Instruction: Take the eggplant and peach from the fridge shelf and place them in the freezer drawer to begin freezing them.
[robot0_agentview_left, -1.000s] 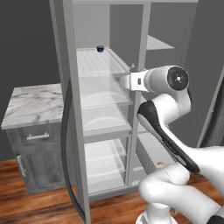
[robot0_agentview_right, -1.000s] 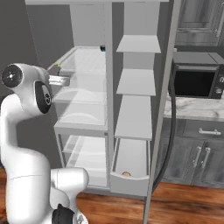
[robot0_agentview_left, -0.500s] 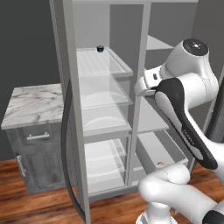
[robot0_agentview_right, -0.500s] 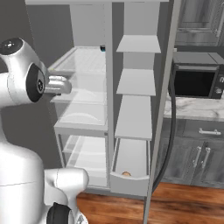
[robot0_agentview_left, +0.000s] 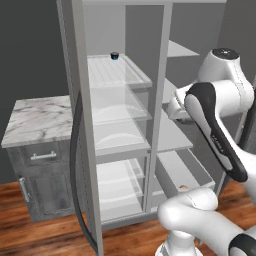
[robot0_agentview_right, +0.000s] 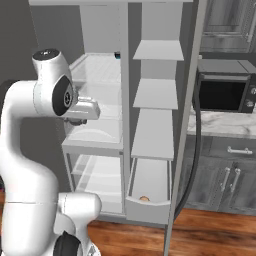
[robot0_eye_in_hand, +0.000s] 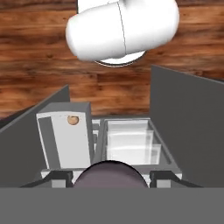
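One fruit down, eggplant (robot0_eye_in_hand: 107, 174) in transit.
You had the gripper (robot0_eye_in_hand: 107, 180) clamped on it, high above the drawer (robot0_eye_in_hand: 53, 139); peach (robot0_eye_in_hand: 72, 119) lay inside. Next, you needed to lower over the drawer.

eggplant (robot0_eye_in_hand: 107, 173) cut off at bottom edge, peach (robot0_agentview_right: 144, 198) fully visible inside freezer drawer (robot0_agentview_right: 148, 207)
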